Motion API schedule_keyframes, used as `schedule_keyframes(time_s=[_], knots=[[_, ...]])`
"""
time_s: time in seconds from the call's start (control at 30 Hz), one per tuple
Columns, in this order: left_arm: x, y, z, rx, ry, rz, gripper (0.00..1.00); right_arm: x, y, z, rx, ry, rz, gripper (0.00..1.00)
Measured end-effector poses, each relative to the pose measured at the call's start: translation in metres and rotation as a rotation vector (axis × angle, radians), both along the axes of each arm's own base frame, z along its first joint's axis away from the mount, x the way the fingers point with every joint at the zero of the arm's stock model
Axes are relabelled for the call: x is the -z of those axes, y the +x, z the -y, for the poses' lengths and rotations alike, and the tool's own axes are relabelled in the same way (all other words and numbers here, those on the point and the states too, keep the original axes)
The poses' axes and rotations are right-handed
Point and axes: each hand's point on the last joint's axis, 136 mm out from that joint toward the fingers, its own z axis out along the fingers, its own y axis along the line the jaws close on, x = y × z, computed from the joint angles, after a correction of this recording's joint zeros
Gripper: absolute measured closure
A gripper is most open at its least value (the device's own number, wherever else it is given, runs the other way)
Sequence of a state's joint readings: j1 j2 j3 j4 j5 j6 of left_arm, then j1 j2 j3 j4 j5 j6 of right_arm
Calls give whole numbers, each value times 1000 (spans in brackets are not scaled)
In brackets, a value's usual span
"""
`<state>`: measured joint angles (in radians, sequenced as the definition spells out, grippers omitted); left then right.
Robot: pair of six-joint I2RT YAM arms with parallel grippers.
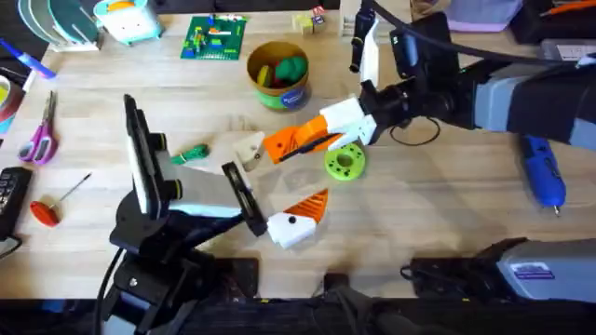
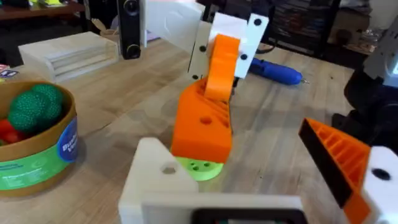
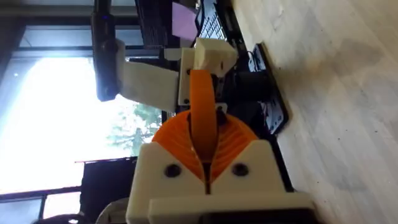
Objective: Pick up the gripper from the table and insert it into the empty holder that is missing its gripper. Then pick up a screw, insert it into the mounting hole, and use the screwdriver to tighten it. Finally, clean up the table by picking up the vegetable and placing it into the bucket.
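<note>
My right gripper [image 1: 324, 136] is shut on the loose orange gripper piece [image 1: 291, 143], holding it just left of the lime-green disc [image 1: 345, 163]. The wedge [image 2: 203, 127] hangs close to the empty holder [image 2: 157, 180], the bare white finger block of my left gripper [image 1: 277, 186]. That gripper is open, and its other finger carries an orange tip [image 1: 313, 205]. In the right wrist view the ribbed pads [image 3: 180, 140] clamp the wedge [image 3: 202, 112]. The green vegetable [image 1: 193, 154] lies left of the holder. The bucket [image 1: 277, 91] stands behind, and the blue screwdriver [image 1: 543, 172] lies far right.
A rounded green toy [image 1: 291, 67] sits in the bucket. A red-handled screwdriver [image 1: 47, 210] and scissors [image 1: 39, 138] lie at the far left. A green building plate [image 1: 214, 37] and wooden blocks [image 1: 307, 20] line the back edge.
</note>
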<state>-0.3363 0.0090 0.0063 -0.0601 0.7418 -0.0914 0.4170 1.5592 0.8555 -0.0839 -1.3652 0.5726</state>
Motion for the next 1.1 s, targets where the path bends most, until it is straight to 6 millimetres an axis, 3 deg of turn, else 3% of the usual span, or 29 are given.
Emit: schedule_keyframes(time_s=[0.4, 0.63, 1.1], knots=[[0, 0, 0, 0, 0, 0, 8, 3, -4, -4, -5, -22, -29, 993], [0, 1, 0, -6, -2, -5, 8, 18, -2, -9, -19, -34, -75, 993], [0, 4, -2, -26, -2, -5, 8, 14, 4, -18, -11, -27, -61, 993]])
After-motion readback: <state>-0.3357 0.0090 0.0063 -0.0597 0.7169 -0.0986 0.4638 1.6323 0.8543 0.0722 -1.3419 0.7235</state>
